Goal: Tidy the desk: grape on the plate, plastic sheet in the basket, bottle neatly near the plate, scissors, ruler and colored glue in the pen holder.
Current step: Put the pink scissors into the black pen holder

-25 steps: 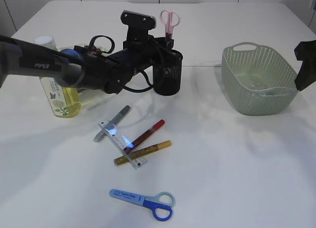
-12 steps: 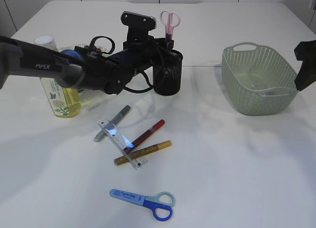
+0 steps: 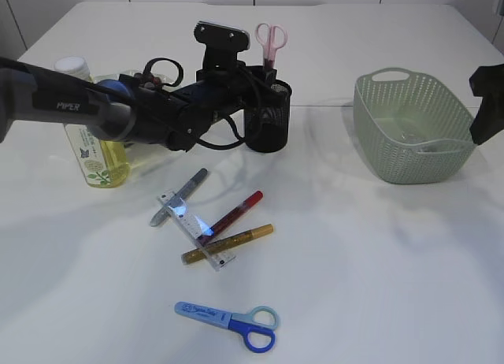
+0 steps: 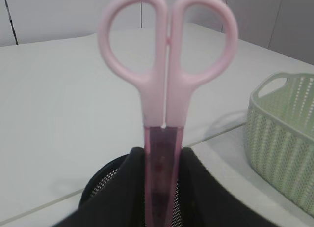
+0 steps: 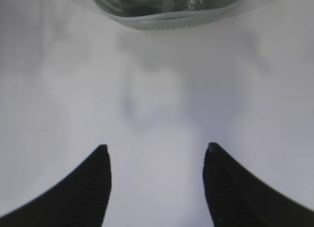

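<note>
**Pink scissors held upright over the mesh pen holder**

The left gripper (image 4: pixel 163 187) has its two smooth black fingers clamped on the translucent pink blade sheath of the pink plastic-handled scissors (image 4: pixel 166 89), which stand upright with their two oval finger loops on top and their tip down inside the round black wire-mesh pen holder (image 3: pixel 268 116). The left arm is glossy black and grey, with "PIPER" in white letters on its side.

The right gripper (image 5: pixel 157 183) hangs over bare white tabletop just beside the basket, its ribbed black fingertips well apart and nothing between them.

The pale green plastic basket (image 3: pixel 411 128) has perforated lattice walls and a handle slot; something clear and crinkled lies in its bottom, too dim to name. Behind the left arm stands a clear plastic bottle of yellow liquid (image 3: pixel 93 155) with a white cap and a leaf-printed label — its wording is too small to read.

On the matte white table (image 3: pixel 370 261) lie three slim glitter glue pens — silver (image 3: pixel 179 196), red (image 3: pixel 231 217) and gold (image 3: pixel 228 243) — crossed by a transparent plastic ruler (image 3: pixel 194 229). Nearer the camera lie blue-handled scissors (image 3: pixel 228 323) in a light blue sheath with unreadable print.
</note>
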You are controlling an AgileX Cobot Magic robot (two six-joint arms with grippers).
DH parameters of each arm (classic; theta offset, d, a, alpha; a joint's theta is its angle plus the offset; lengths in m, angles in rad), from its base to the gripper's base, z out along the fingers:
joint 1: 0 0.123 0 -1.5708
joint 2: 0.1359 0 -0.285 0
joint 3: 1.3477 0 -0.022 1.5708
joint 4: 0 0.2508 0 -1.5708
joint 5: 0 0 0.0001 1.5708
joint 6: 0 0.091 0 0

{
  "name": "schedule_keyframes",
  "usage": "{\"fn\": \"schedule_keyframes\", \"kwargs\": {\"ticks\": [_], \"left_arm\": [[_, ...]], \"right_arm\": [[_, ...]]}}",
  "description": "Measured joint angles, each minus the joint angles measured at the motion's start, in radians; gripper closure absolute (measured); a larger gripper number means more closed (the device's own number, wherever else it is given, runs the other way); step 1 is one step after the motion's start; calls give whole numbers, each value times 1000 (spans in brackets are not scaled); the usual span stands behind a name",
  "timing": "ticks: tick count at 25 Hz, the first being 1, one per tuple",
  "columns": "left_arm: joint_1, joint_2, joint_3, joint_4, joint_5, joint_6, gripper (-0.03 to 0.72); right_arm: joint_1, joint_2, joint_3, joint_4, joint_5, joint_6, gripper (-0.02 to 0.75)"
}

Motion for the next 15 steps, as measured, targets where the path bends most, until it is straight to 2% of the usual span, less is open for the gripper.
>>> {"fn": "schedule_keyframes", "kwargs": {"ticks": [15], "left_arm": [[0,0,0,0,48,0,484]], "right_arm": [[0,0,0,0,-2,0,267]]}}
